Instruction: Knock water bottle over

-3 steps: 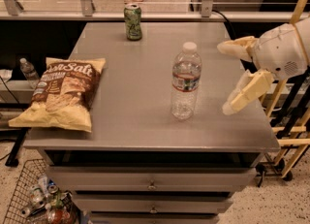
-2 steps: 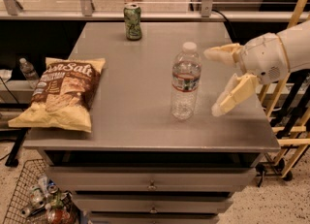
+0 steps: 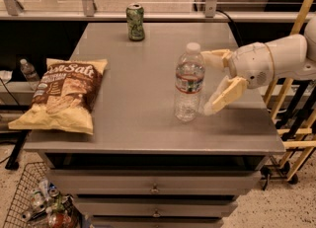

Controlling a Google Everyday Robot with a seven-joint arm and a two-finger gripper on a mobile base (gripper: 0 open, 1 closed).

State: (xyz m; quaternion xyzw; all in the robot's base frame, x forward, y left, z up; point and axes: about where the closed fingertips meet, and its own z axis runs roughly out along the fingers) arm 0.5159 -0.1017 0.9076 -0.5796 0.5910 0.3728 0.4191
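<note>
Grey worktop: one water bottle, one can, one chip bag.
Gripper just beside the upright water bottle, fingers spread.

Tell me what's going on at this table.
A robot arm is working on the water bottle, which stands upright near the middle of the grey table, not yet knocked over. The gripper sits right beside the bottle, on the side away from the chip bag, with its two fingers spread open. Whether it touches the bottle cannot be told. A green can stands at the far edge, untouched.
</note>
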